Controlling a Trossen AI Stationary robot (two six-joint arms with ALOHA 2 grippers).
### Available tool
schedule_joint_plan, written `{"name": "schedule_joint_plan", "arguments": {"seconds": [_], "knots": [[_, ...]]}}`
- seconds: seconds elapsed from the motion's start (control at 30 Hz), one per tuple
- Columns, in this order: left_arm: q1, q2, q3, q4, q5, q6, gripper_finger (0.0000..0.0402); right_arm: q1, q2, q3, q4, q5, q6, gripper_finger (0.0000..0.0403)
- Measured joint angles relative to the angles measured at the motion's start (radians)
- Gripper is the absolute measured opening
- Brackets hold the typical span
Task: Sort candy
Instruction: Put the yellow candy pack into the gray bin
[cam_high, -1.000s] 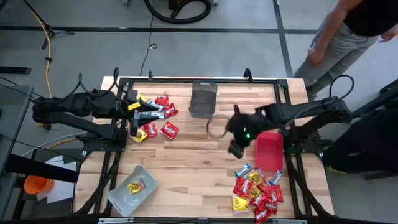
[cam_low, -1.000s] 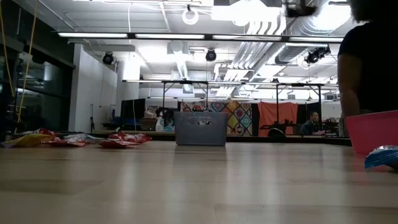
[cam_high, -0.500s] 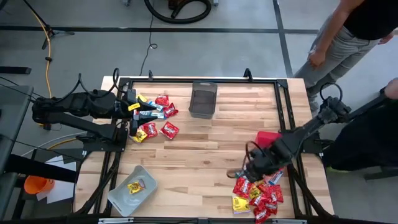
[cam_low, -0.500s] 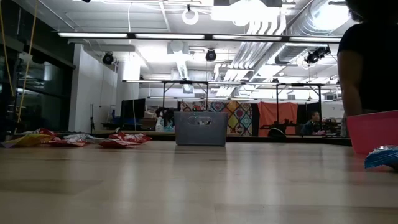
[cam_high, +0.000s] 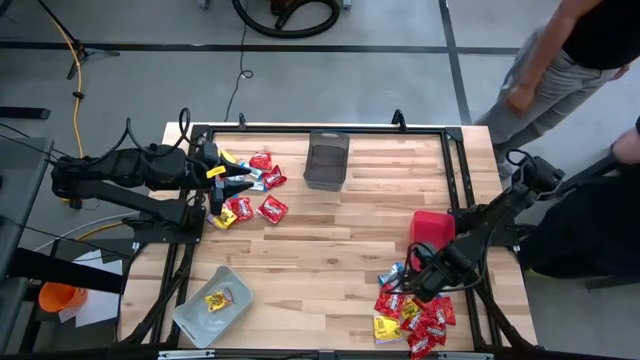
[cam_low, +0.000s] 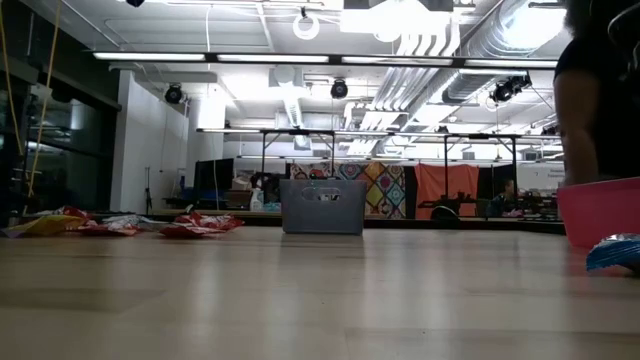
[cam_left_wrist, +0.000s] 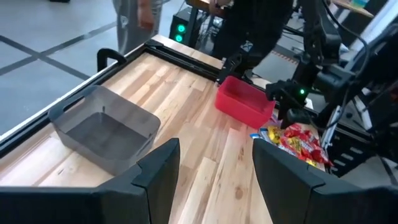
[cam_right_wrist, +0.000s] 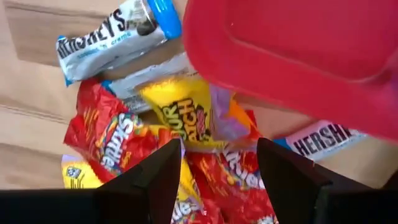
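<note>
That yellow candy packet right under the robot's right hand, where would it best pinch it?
Probably from straight above, across its narrow width. The yellow packet lies flat on top of red packets, one end tucked beside the red bin. The right gripper hovers over it with jaws open, so pinching the free crinkled edge away from the bin looks easiest.

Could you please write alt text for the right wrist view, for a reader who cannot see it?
The right tool, fingers apart and empty, hangs close above a heap of candy on the wooden table: red and yellow packets, with a blue-and-white one lying apart at the heap's edge. A red bin fills one corner, partly covering a white packet.
</note>
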Motion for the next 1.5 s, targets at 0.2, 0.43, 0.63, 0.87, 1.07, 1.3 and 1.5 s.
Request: {"name": "schedule_joint_plan", "arguments": {"seconds": [0.2, 0.43, 0.63, 0.87, 1.07, 1.3, 1.5], "knots": [[0.0, 0.0, 0.0, 0.001, -0.015, -0.027, 0.0188, 0.0, 0.012, -0.009, 0.008, 0.046, -0.035, 0.0206], [0.0, 0.0, 0.0, 0.018, -0.038, -0.045, 0.0188, 0.0, 0.071, -0.009, 0.071, 0.016, -0.079, 0.0201], [0.0, 0.0, 0.0, 0.018, -0.038, -0.039, 0.0188, 0.0, 0.094, -0.008, 0.127, 0.022, -0.096, 0.0126], [0.0, 0.0, 0.0, 0.019, -0.041, -0.013, 0.0188, -0.001, 0.09, 0.085, 0.015, 0.024, -0.182, 0.0015], [0.0, 0.006, 0.0, 0.03, -0.039, -0.001, 0.0188, -0.001, 0.079, 0.31, -0.211, 0.029, -0.326, 0.0003], [0.0, 0.142, 0.0, 0.066, 0.083, 0.032, 0.0189, -0.07, 0.076, 0.595, -0.329, 0.415, -0.573, 0.0001], [-0.004, 0.325, 0.0, 0.272, 0.322, 0.059, 0.02, -0.236, 0.077, 0.634, -0.109, 0.636, -0.867, 0.0]]}}
